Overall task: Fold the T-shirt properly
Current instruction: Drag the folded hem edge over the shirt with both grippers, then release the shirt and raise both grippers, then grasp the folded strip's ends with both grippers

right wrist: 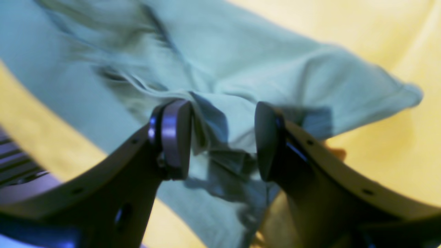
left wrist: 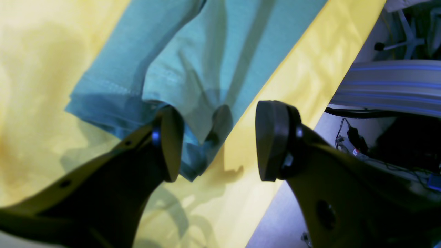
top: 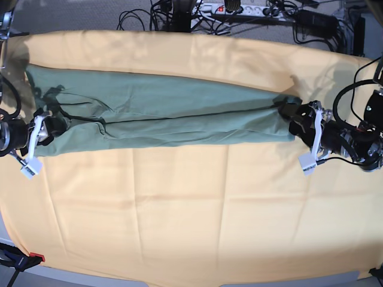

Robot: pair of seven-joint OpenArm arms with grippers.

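Observation:
The sage-green T-shirt point(top: 167, 113) lies folded lengthwise into a long strip across the yellow-orange cloth point(top: 179, 209). At the strip's right end in the base view, my left gripper point(top: 287, 118) is open. In the left wrist view its jaws point(left wrist: 220, 144) stand wide apart. One fingertip point(left wrist: 170, 148) rests over the T-shirt's point(left wrist: 206, 51) corner and the other is over the yellow cloth point(left wrist: 34, 69). My right gripper point(top: 57, 124) is at the strip's other end. In the right wrist view it point(right wrist: 222, 141) is open, with bunched T-shirt fabric point(right wrist: 241, 62) loose between the pads.
Cables and a power strip point(top: 239, 9) run behind the table's far edge. A red clamp point(top: 36, 258) sits at the near left corner. In the left wrist view the cloth's edge drops off beside the gripper, with floor cables point(left wrist: 355, 144) beyond.

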